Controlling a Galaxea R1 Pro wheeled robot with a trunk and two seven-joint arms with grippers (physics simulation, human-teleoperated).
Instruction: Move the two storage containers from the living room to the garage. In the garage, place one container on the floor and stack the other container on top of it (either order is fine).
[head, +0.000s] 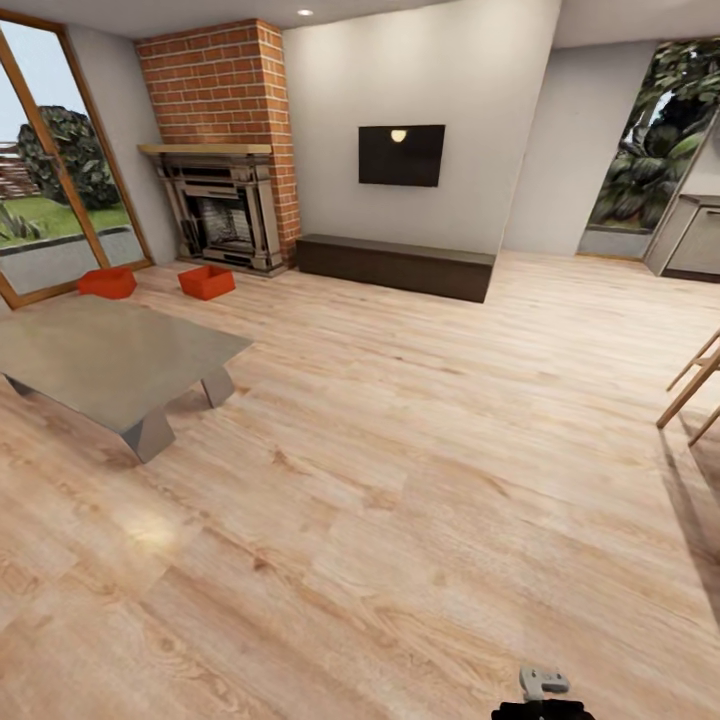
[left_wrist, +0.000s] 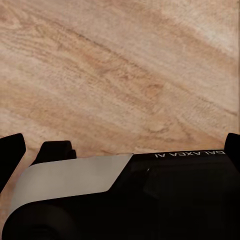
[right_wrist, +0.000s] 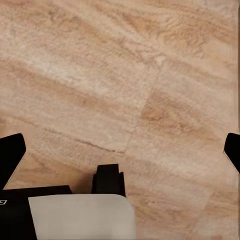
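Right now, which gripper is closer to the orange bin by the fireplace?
Left, probably, but barely. The bin sits far ahead, toward the robot's left; the left gripper and right gripper both hang over bare planks, far off.

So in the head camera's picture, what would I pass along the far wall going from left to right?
Glass door → first red bin → second red bin → fireplace → dark low bench → leafy opening.

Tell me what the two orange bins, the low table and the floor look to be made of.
Storage containers: probably plastic; uniform red-orange, thin smooth walls, matte.
Low table: possibly metal or stone; flat grey slab with a dull sheen, angular legs.
Floor: light wood planks or laminate; visible grain, plank seams, faint gloss.
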